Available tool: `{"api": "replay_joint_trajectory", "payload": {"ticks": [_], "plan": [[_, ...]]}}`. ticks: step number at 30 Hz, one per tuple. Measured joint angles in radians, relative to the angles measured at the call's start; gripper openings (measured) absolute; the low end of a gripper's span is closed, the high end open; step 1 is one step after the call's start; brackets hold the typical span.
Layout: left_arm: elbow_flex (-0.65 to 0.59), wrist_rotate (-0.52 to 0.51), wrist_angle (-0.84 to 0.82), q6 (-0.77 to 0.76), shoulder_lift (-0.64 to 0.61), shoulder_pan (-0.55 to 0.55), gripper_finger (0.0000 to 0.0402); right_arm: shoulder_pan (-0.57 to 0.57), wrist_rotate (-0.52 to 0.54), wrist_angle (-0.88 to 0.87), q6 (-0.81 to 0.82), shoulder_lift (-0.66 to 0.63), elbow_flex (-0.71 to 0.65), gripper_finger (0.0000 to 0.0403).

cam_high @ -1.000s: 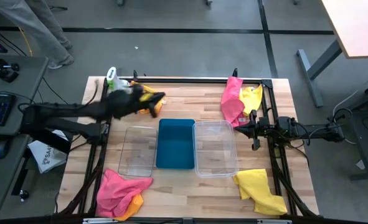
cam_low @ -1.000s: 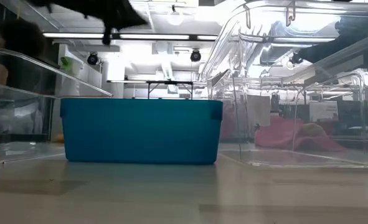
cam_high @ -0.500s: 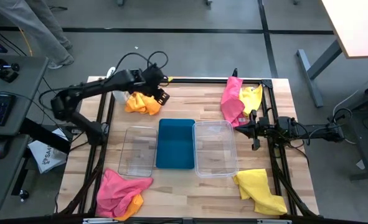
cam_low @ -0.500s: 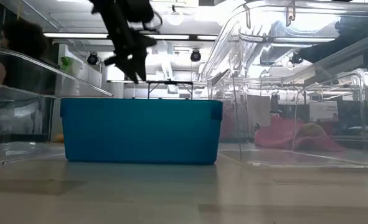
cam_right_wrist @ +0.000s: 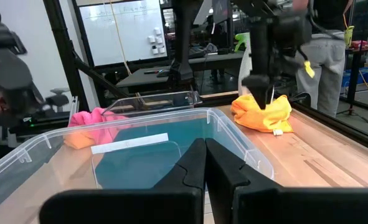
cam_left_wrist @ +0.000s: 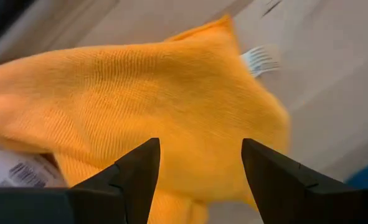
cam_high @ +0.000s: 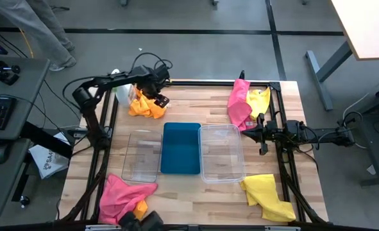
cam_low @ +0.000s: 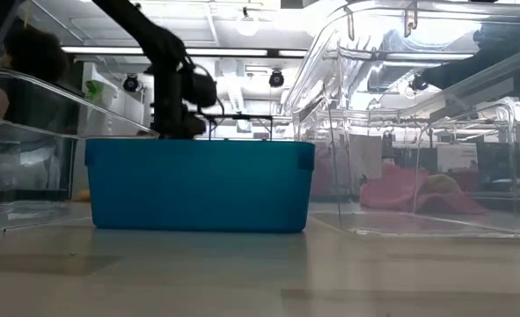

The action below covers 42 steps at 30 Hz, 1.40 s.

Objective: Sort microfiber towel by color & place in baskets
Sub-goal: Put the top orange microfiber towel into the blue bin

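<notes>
An orange microfiber towel [cam_high: 145,106] [cam_left_wrist: 171,106] lies crumpled at the table's far left, beside a white spray bottle [cam_high: 120,95]. My left gripper [cam_high: 156,98] [cam_left_wrist: 199,168] hangs open right over it, one finger on either side of the cloth's middle. Three baskets stand side by side mid-table: a clear one [cam_high: 142,156], a blue one [cam_high: 181,149] and a second clear one [cam_high: 222,153]. My right gripper [cam_high: 245,133] [cam_right_wrist: 205,155] waits shut at the right edge, holding nothing. My left gripper comes at the orange towel from above with its fingers [cam_left_wrist: 137,177] pointing down over the cloth's middle [cam_left_wrist: 196,124]. I cannot tell whether the fingertips touch the cloth. The towel lies bunched up on the table.
A pink towel [cam_high: 238,104] and a yellow one [cam_high: 260,100] lie at the far right. Another yellow one [cam_high: 267,196] lies at the near right, and a pink one over an orange one [cam_high: 122,196] at the near left. A person [cam_right_wrist: 327,43] stands beyond the far edge.
My left gripper has swung in and come down toward the orange towel at the far left, its arm folding back toward the table's left edge. In the low view its fingers have gone from together to apart. The towel has stayed on the table.
</notes>
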Motion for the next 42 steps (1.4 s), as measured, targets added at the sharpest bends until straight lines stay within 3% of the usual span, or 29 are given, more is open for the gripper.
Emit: {"api": "replay_joint_trajectory", "payload": {"ticks": [11,13,16,18,19,26,32,37,40,42], "plan": [[0.008,-0.06,-0.034,0.095,0.206,0.011,0.0206,0.0,0.0,0.0,0.0,0.0,0.0,0.0],[0.007,-0.065,-0.033,0.13,0.209,-0.004,0.0181,0.0,0.0,0.0,0.0,0.0,0.0,0.0],[0.009,-0.08,-0.02,0.167,0.184,-0.039,0.01,0.0,0.0,0.0,0.0,0.0,0.0,0.0],[0.007,-0.067,0.001,0.169,0.148,-0.054,0.0033,0.0,0.0,0.0,0.0,0.0,0.0,0.0],[0.008,-0.065,0.026,0.161,0.122,-0.061,0.0018,0.0,0.0,0.0,0.0,0.0,0.0,0.0],[0.013,-0.053,0.144,0.132,-0.238,-0.115,0.0005,0.0,0.0,0.0,0.0,0.0,0.0,0.0],[0.006,0.074,0.303,0.078,-0.551,-0.269,0.0002,0.0,0.0,0.0,0.0,0.0,0.0,0.0],[-0.041,0.088,0.335,-0.036,-0.643,-0.512,0.0001,0.0,0.0,0.0,0.0,0.0,0.0,0.0],[-0.117,0.02,0.397,-0.144,-0.641,-0.644,0.0001,0.0,0.0,0.0,0.0,0.0,0.0,0.0],[-0.194,-0.032,0.524,-0.196,-0.635,-0.703,0.0001,0.0,0.0,0.0,0.0,0.0,0.0,0.0]]}}
